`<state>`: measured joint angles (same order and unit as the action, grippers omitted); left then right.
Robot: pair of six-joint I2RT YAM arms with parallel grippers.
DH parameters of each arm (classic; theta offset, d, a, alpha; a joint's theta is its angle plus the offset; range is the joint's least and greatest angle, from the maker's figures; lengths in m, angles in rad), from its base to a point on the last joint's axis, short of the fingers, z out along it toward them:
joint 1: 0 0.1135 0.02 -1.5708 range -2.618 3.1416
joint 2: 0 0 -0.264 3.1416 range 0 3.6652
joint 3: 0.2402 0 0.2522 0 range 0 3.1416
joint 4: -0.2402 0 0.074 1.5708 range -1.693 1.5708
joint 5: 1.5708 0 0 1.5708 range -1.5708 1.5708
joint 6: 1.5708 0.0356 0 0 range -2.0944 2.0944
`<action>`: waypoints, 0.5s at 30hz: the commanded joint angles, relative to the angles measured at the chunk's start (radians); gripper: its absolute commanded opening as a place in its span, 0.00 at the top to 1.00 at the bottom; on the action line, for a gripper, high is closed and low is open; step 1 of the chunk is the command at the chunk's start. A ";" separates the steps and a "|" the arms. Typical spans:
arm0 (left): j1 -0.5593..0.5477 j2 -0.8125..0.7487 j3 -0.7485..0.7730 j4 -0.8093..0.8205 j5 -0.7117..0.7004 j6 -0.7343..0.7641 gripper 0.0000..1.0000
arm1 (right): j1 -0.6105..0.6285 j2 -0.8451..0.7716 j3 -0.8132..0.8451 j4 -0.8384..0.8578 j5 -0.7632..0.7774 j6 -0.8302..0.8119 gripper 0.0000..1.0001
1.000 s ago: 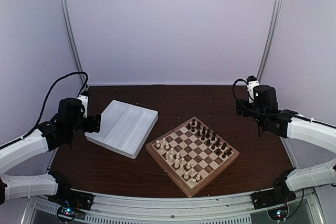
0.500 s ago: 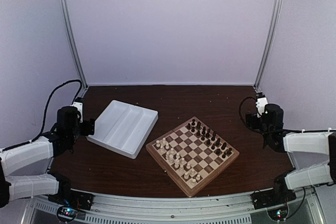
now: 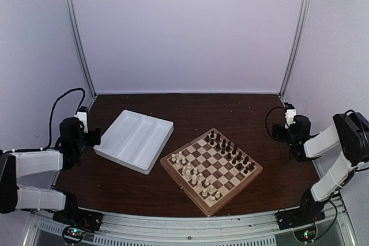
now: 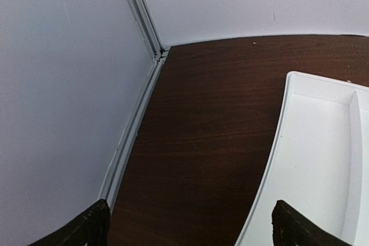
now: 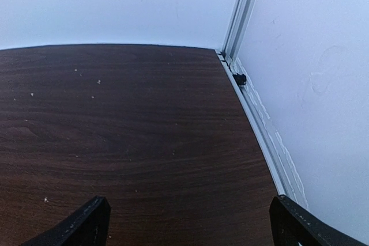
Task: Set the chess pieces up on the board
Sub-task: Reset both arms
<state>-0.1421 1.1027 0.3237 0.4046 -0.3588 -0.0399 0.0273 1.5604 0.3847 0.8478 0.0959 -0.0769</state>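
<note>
Dark desk (image 3: 242,113), centre frame: the board (image 3: 234,189) sits there, chess pieces (image 3: 229,152) crowding its upper-right edge, too tiny to identify. Left pincer (image 4: 190,229) and right pincer (image 5: 193,226) gape wide, fingertips cropped at bottom.

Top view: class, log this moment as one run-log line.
left gripper: open, empty, near tray | right gripper: open, empty | chess pieces: on board | cream pieces: opposite side
</note>
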 commanded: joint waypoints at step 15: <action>0.096 0.451 0.030 0.449 0.313 0.049 0.02 | 0.000 -0.002 0.017 0.075 -0.053 0.019 0.00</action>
<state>-0.0811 1.5497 0.3218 0.7906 -0.1436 0.0105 0.0277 1.5585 0.3882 0.8948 0.0521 -0.0711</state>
